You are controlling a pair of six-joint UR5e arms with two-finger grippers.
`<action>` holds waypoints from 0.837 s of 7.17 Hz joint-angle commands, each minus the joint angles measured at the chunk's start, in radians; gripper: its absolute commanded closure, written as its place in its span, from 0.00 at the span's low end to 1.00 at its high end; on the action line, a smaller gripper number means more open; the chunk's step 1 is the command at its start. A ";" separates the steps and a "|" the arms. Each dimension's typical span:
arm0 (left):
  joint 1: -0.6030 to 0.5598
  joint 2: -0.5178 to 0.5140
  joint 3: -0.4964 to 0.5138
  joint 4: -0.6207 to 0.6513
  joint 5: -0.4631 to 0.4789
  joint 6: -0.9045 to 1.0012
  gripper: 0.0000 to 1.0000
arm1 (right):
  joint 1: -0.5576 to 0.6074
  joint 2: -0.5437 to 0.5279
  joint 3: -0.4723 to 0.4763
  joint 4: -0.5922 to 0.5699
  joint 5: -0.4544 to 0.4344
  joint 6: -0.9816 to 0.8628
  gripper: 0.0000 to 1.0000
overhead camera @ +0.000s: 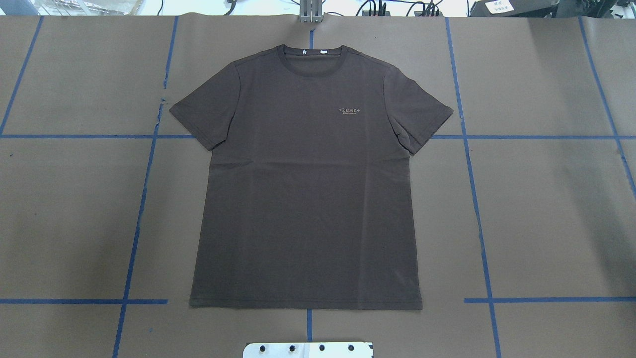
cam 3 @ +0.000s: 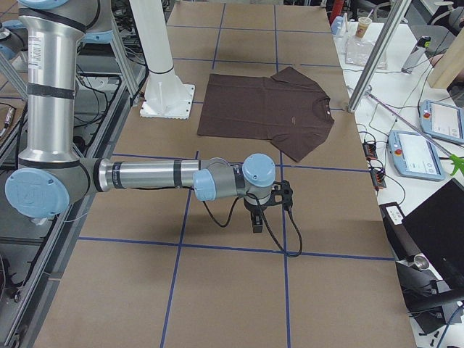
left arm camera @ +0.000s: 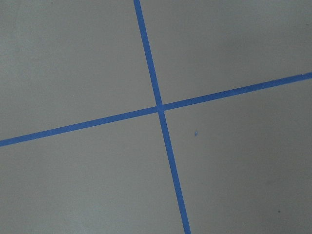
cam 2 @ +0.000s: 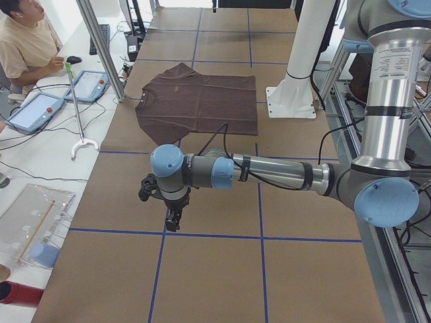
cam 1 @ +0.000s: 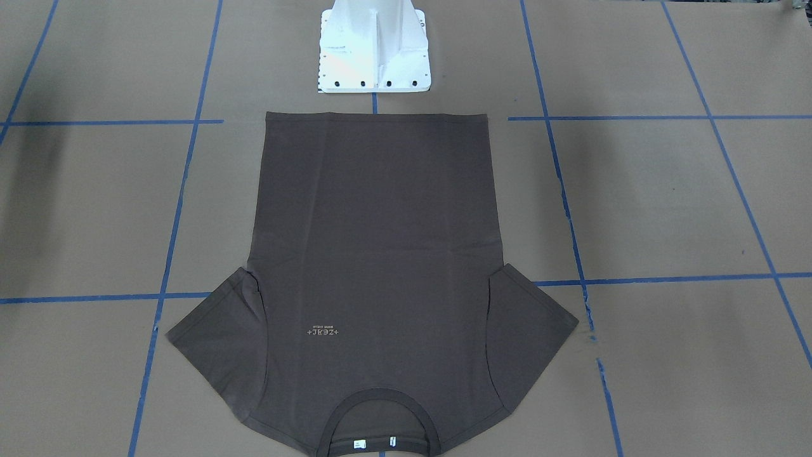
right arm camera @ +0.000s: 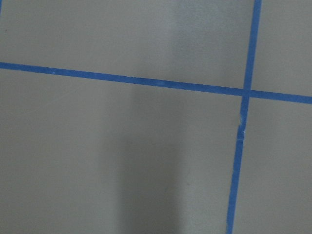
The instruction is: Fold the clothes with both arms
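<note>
The dark brown T-shirt [overhead camera: 308, 199] lies flat and spread out in the middle of the table, front up, with its collar [overhead camera: 313, 62] at the far edge and its hem towards the robot base. It also shows in the front-facing view [cam 1: 374, 254] and in both side views [cam 2: 199, 101] [cam 3: 268, 109]. My left gripper [cam 2: 174, 219] hangs over bare table well off to the shirt's side and points down. My right gripper [cam 3: 257, 221] hangs likewise on the other side. I cannot tell whether either is open or shut. Both wrist views show only brown table paper and blue tape.
The white pedestal base [cam 1: 374, 51] stands just behind the shirt's hem. Blue tape lines [overhead camera: 144, 199] grid the brown table cover. An operator [cam 2: 27, 40] sits at the far table edge with teach pendants [cam 2: 37, 111]. An aluminium post [cam 2: 101, 50] rises near the shirt's collar.
</note>
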 commanded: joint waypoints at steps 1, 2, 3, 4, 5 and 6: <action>0.005 0.019 -0.008 -0.060 -0.078 -0.004 0.00 | -0.071 0.088 -0.008 0.007 0.032 0.170 0.00; 0.005 0.021 -0.011 -0.077 -0.080 -0.004 0.00 | -0.135 0.178 -0.028 0.016 0.016 0.363 0.00; 0.003 0.022 -0.032 -0.080 -0.080 -0.007 0.00 | -0.210 0.246 -0.062 0.070 -0.014 0.503 0.00; 0.003 0.024 -0.034 -0.080 -0.080 -0.005 0.00 | -0.282 0.315 -0.130 0.151 -0.057 0.555 0.01; 0.003 0.029 -0.032 -0.080 -0.092 -0.004 0.00 | -0.319 0.414 -0.253 0.232 -0.092 0.624 0.08; 0.003 0.032 -0.032 -0.082 -0.112 -0.002 0.00 | -0.344 0.529 -0.421 0.324 -0.114 0.684 0.09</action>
